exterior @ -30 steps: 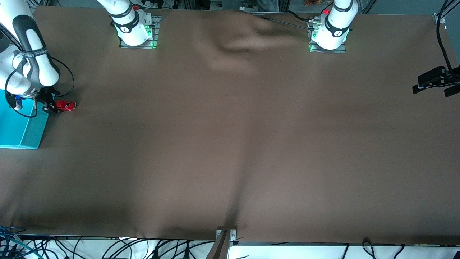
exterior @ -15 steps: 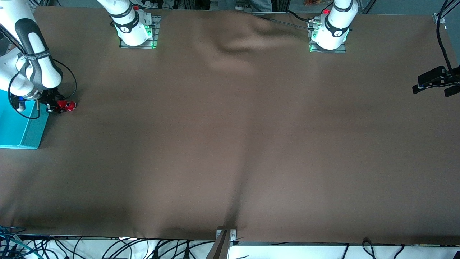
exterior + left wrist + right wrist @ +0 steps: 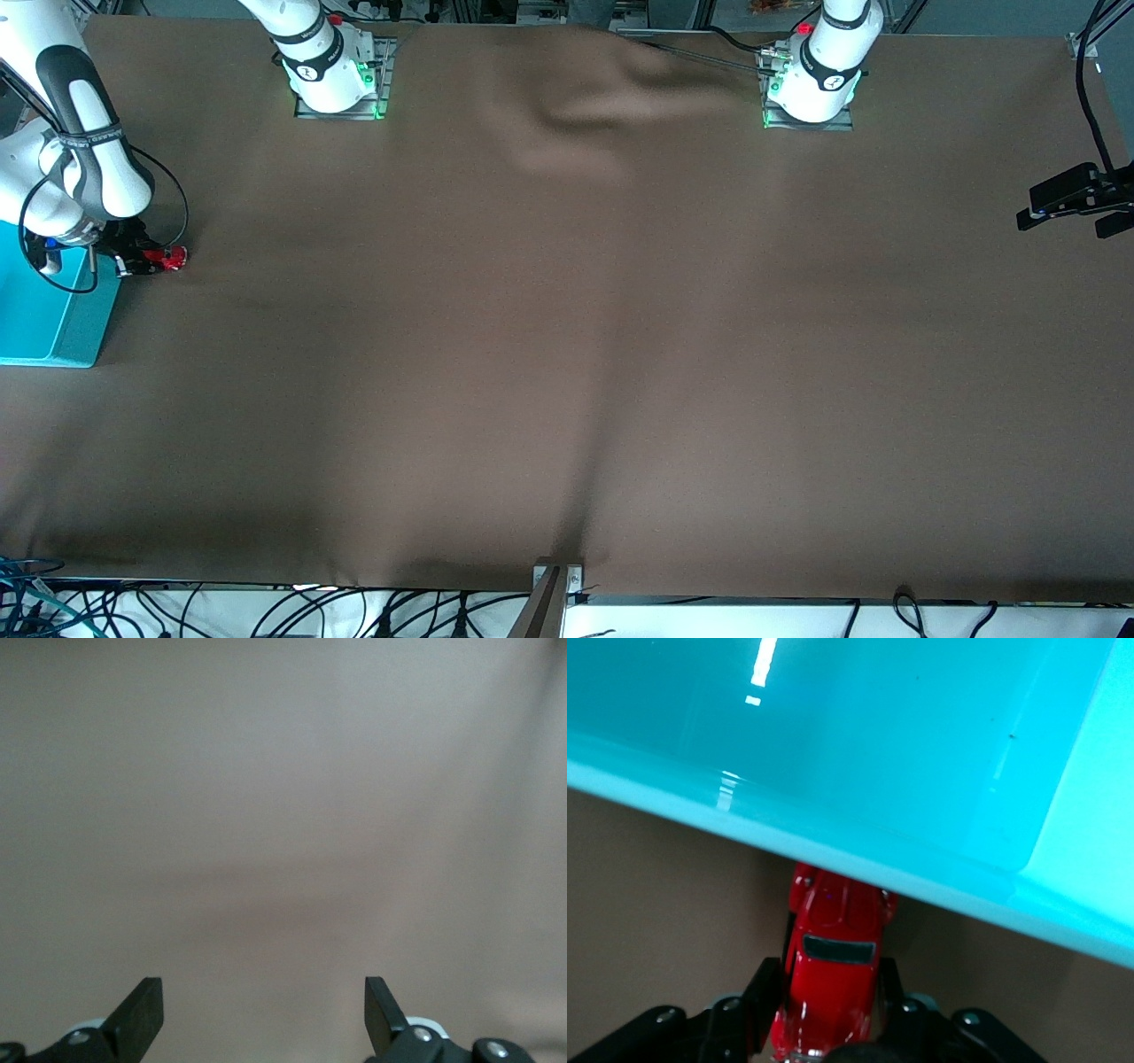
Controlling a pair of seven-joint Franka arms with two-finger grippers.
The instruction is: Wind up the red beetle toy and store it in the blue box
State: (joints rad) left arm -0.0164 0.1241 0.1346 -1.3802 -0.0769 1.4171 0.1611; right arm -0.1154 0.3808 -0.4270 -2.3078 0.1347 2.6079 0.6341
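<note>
Beside the box (image 3: 49, 310), the right gripper (image 3: 142, 260) clamps the beetle (image 3: 166, 258), now drawn slightly closer to its wall, so storing looks near. Left gripper (image 3: 264, 1014) waits, spread wide.

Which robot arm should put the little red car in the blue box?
The right arm. Its right gripper is already shut on the red beetle toy, just beside the blue box. The left gripper waits open over bare table at the left arm's end.
</note>
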